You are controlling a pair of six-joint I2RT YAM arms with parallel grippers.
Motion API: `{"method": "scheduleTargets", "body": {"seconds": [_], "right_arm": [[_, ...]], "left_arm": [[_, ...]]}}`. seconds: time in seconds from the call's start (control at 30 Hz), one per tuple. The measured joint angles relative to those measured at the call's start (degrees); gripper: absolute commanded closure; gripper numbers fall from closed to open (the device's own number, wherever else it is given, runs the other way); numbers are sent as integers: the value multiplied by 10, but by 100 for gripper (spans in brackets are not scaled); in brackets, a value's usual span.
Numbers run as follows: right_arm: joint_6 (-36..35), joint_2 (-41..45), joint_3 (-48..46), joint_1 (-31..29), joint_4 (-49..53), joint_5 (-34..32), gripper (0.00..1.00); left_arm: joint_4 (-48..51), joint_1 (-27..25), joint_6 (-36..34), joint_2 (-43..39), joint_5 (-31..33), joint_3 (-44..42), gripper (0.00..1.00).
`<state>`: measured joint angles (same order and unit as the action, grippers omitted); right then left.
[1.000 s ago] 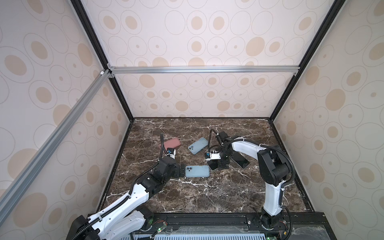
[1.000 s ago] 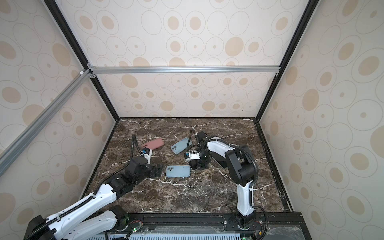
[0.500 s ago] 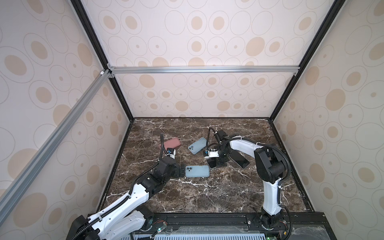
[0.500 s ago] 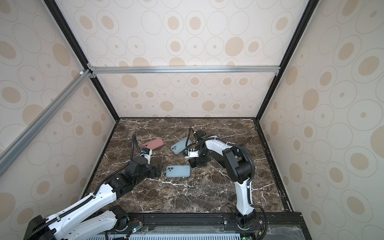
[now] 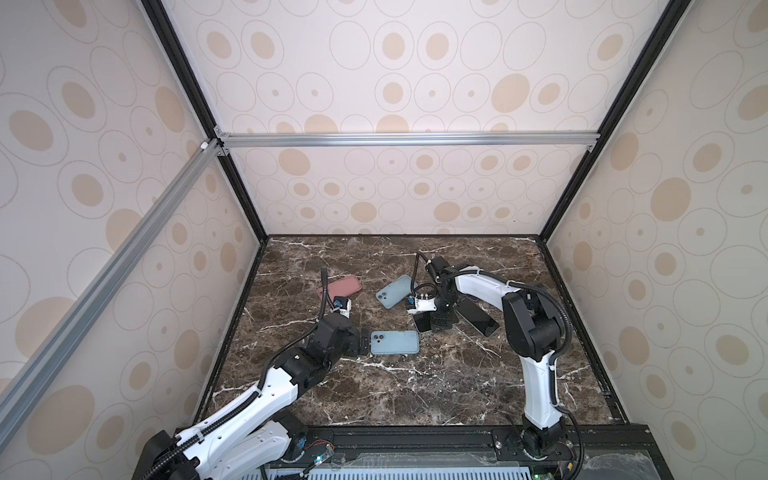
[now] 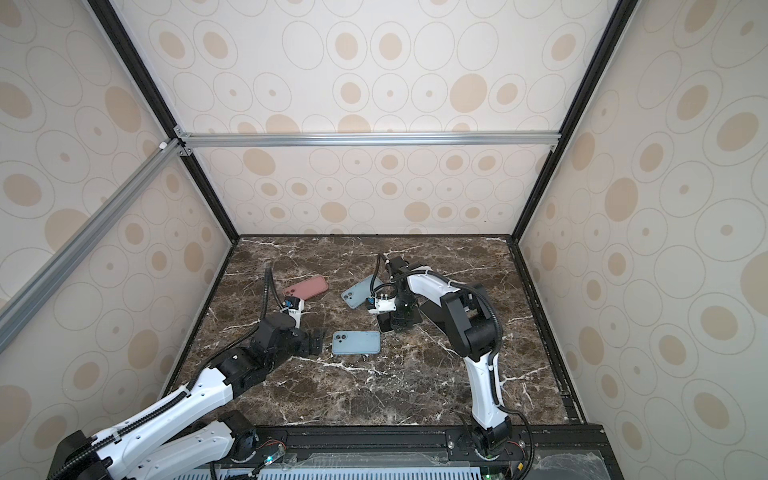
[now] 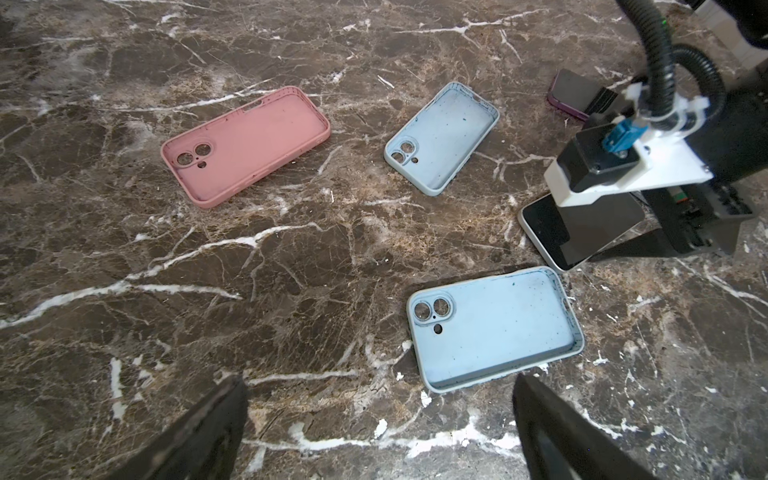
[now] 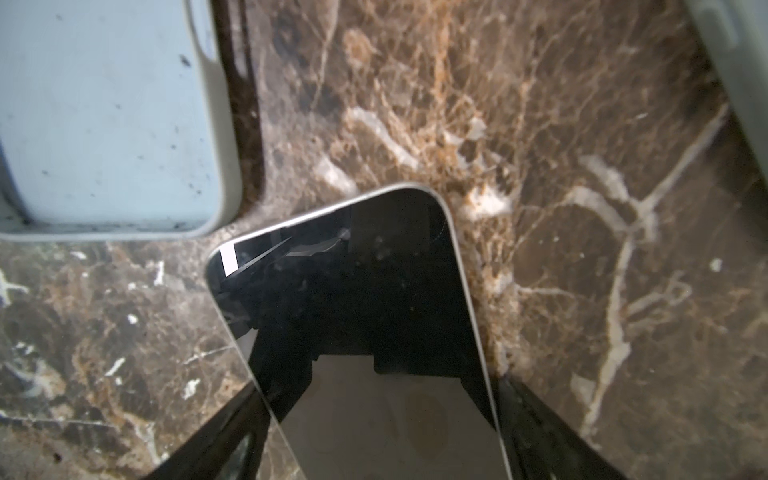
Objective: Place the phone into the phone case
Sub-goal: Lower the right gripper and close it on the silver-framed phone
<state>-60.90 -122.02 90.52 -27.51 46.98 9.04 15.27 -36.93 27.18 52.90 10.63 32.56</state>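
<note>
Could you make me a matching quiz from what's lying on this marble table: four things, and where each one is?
1 pink case
2 front blue case
3 silver-edged phone
4 purple-edged phone

a between the fingers of the right gripper
b before the open left gripper
c partly hidden by the right arm
d leftmost, lying alone

Pairs: 1-d, 2-b, 3-a, 4-c

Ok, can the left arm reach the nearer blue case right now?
Probably yes: the left gripper is open just beside the blue case at its camera end, with only bare table between.
</note>
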Motion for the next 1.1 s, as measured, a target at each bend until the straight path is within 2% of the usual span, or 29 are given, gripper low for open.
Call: {"method": "scheduleTargets", "body": {"seconds": [0.47, 0.77, 1.1], "right_arm": [[78, -26, 46, 7, 25, 12, 26], [102, -7, 8, 8, -11, 10, 19], [110, 3, -10, 7, -28, -1, 21]], "left_arm": [[4, 0, 0, -10, 0, 7, 0], [4, 0, 0, -10, -2, 9, 0], [2, 0, 0, -10, -7, 14, 0]]}}
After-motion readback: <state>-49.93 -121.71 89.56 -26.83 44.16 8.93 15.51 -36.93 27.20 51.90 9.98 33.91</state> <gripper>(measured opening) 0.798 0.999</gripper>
